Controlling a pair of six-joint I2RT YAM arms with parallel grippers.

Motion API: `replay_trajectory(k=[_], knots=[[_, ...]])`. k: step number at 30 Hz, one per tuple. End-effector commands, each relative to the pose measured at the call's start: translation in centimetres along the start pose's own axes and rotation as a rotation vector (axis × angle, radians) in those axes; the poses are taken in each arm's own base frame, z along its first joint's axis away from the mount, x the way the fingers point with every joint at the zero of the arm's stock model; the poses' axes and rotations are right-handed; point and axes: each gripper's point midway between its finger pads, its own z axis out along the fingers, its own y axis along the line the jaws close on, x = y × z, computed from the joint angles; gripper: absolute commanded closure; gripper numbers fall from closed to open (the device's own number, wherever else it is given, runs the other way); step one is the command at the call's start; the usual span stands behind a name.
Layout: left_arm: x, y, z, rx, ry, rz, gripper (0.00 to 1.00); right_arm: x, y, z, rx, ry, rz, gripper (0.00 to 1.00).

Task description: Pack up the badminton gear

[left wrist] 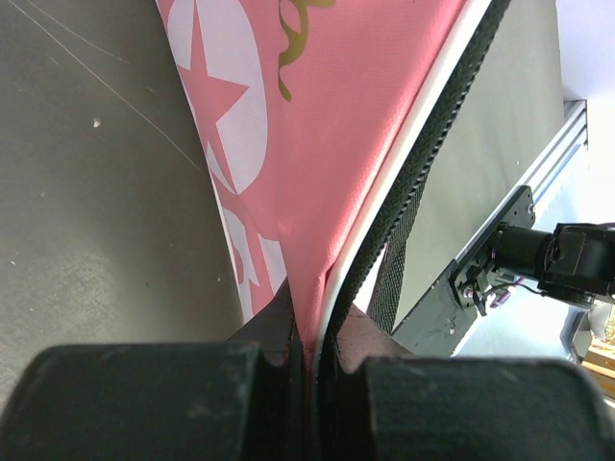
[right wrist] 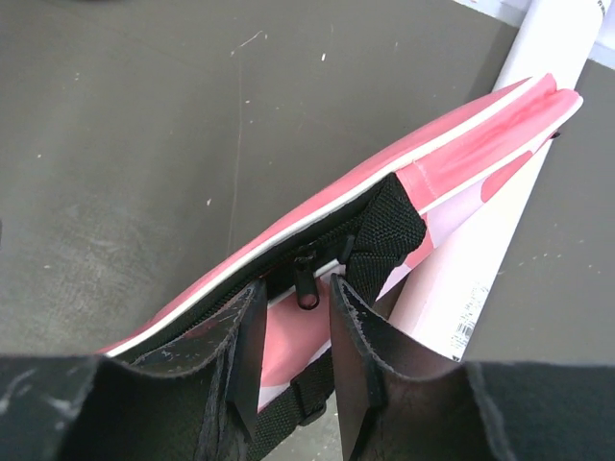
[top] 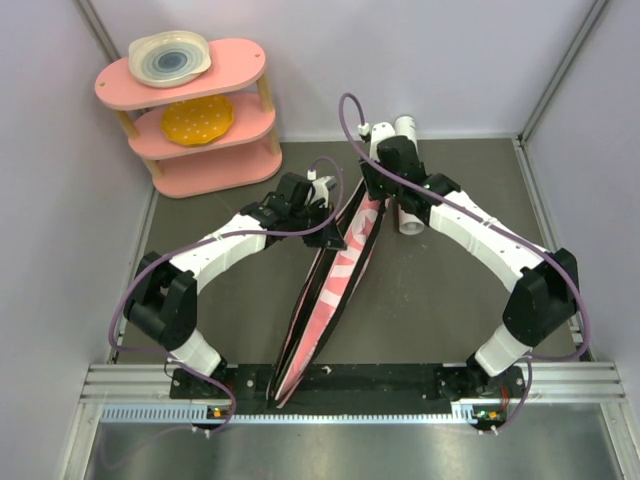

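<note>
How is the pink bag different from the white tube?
The bag is pink and flat; the tube is white and round. The bag looks longer than the tube. The left gripper pinches the bag's edge; nothing holds the tube. Both rest on the table.

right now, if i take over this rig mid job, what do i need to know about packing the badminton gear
Left gripper: jaws shut on the edge of the racket bag, holding it up on its side between the arms.
Right gripper: jaws open, one on each side of the zip pull at the bag's far end, not visibly clamped.
White tube: outside the bag, lying against its far end.
Rackets and shuttlecocks: none in view; they may be inside the bag, but I cannot tell.
Done: bag held steady, zip pull lined up.
Left: probably grip the pull and run the zip; the tube is not yet packed.
</note>
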Motion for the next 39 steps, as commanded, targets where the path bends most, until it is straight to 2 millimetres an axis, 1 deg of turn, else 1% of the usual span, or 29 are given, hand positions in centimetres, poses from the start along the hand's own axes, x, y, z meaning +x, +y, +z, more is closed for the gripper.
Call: replay_trajectory(k=[1, 3, 9, 13, 15, 17, 22, 25, 26, 27, 29, 30, 32, 34, 35, 36, 38, 39], knots=[[-0.5, -2.5, -0.9, 0.083, -0.014, 0.033, 1.0, -2.3, -0.1, 0.1, 0.03, -0.051, -0.086, 0.69], [-0.5, -2.5, -1.0, 0.082, -0.015, 0.035, 1.0, -2.2, 0.1, 0.3, 0.018, -0.047, -0.09, 0.7], [-0.5, -2.5, -1.0, 0.081, -0.016, 0.035, 1.0, -1.8, 0.8, 0.7, -0.026, -0.035, -0.122, 0.8], [-0.6, -2.4, -1.0, 0.079, -0.019, 0.037, 1.0, -1.9, 1.6, 0.6, -0.073, -0.043, -0.152, 0.9], [-0.6, -2.4, -0.9, 0.076, -0.017, 0.037, 1.0, -2.0, 2.0, 0.6, -0.094, -0.055, -0.164, 0.92], [-0.6, -2.4, -0.9, 0.078, -0.018, 0.038, 1.0, -2.0, 2.0, 0.7, -0.095, -0.062, -0.177, 0.99], [-0.5, -2.2, -0.7, 0.074, -0.013, 0.037, 1.0, -1.9, 2.5, 0.9, -0.135, -0.07, -0.215, 1.0], [-0.7, -2.1, -0.7, 0.074, -0.013, 0.035, 1.0, -1.5, 3.4, 0.6, -0.19, -0.077, -0.233, 1.0], [-0.8, -2.1, -0.7, 0.077, -0.016, 0.035, 1.0, -1.7, 4.2, -0.1, -0.234, -0.095, -0.239, 1.0], [-1.0, -1.8, -0.8, 0.072, -0.019, 0.03, 1.0, -1.0, 4.8, -0.1, -0.271, -0.09, -0.242, 1.0], [-1.1, -1.6, -0.9, 0.07, -0.021, 0.024, 1.0, -1.0, 5.8, -0.9, -0.325, -0.106, -0.246, 1.0], [-1.3, -1.5, -1.0, 0.07, -0.026, 0.021, 1.0, -0.4, 6.5, -1.1, -0.368, -0.099, -0.244, 1.0], [-1.5, -1.4, -1.1, 0.069, -0.031, 0.021, 1.0, 0.2, 7.4, -1.4, -0.411, -0.091, -0.221, 1.0], [-1.7, -1.2, -1.1, 0.063, -0.038, 0.024, 1.0, 1.3, 8.4, -2.1, -0.469, -0.072, -0.189, 1.0], [-1.9, -1.2, -1.2, 0.062, -0.042, 0.027, 1.0, 1.1, 8.8, -2.4, -0.485, -0.093, -0.179, 1.0], [-1.9, -1.2, -1.2, 0.061, -0.045, 0.03, 1.0, 2.3, 9.5, -3.0, -0.525, -0.081, -0.163, 1.0], [-1.9, -1.2, -1.3, 0.063, -0.044, 0.037, 1.0, 2.3, 10.2, -3.8, -0.568, -0.102, -0.108, 1.0], [-1.9, -1.3, -1.2, 0.069, -0.041, 0.043, 1.0, 3.6, 10.5, -3.9, -0.589, -0.087, -0.087, 1.0]])
